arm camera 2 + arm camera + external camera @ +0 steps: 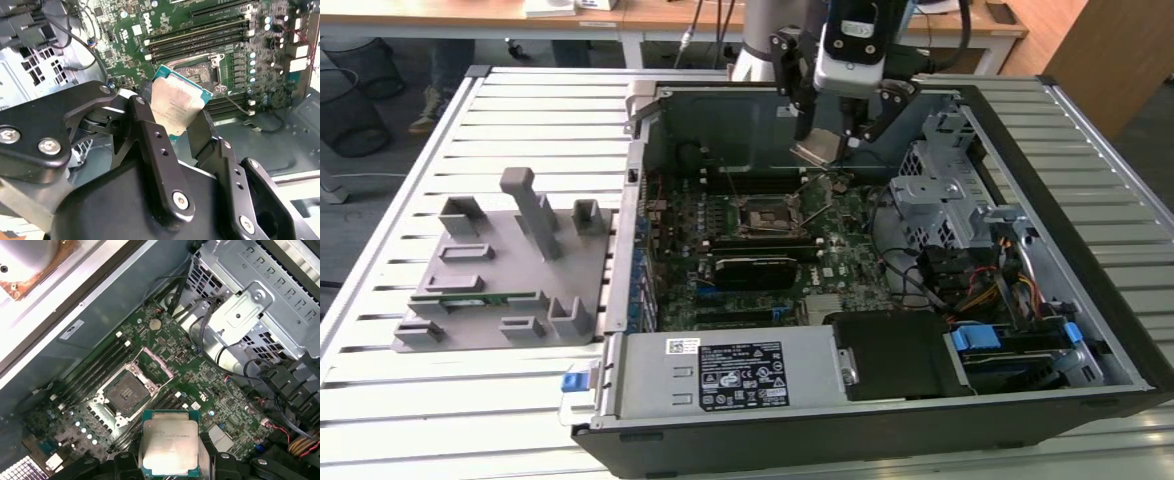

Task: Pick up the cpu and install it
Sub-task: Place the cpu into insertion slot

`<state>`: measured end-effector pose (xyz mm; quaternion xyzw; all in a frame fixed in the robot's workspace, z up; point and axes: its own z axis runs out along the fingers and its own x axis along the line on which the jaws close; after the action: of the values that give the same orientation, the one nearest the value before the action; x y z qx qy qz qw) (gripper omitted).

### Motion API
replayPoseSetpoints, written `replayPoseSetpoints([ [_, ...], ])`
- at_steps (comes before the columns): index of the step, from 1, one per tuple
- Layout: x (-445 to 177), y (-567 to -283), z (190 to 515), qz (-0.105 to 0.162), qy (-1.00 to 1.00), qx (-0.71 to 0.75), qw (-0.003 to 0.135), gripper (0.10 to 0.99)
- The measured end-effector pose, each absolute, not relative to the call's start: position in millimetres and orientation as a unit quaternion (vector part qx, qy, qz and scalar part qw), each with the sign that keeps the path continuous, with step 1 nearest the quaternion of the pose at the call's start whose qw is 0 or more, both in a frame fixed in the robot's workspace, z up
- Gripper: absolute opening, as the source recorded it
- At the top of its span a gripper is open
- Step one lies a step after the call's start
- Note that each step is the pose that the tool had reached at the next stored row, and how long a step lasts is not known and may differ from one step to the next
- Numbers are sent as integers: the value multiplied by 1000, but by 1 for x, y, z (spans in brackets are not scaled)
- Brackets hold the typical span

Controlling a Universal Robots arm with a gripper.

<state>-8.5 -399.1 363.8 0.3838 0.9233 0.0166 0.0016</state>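
The gripper (834, 140) hangs over the far part of an open computer case (1067, 300) that lies on a slatted metal table (480, 420). Its two black fingers (150, 135) are clamped on the cpu (811, 152), one finger on each of two opposite edges. In both wrist views the cpu (177, 102) (170, 442) shows its silvery metal top plate, with a thin green rim around it. The cpu is held in the air above the green motherboard (841, 250) and touches nothing but the fingers. The silver-framed socket (761, 215) sits on the motherboard, apart from the cpu. In the first wrist view the socket (125, 392) has its dark square recess uncovered, and the cpu sits beside it rather than directly over it. In the second wrist view the socket (192, 72) lies just beyond the cpu, between rows of black memory slots (200, 37). A metal drive cage (941, 185) stands inside the case on the exterior view's right, and a silver power supply (720, 370) occupies the near end. On the exterior view's left, a grey fixture (507, 270) rests on the table outside the case, with a narrow green memory stick (474, 298) lying in it, well apart from the gripper.
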Motion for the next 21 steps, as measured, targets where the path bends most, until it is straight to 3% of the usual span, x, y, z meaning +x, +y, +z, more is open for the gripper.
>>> replayPoseSetpoints([
  [21,-8,-397,362,16,866,500,4,529],
])
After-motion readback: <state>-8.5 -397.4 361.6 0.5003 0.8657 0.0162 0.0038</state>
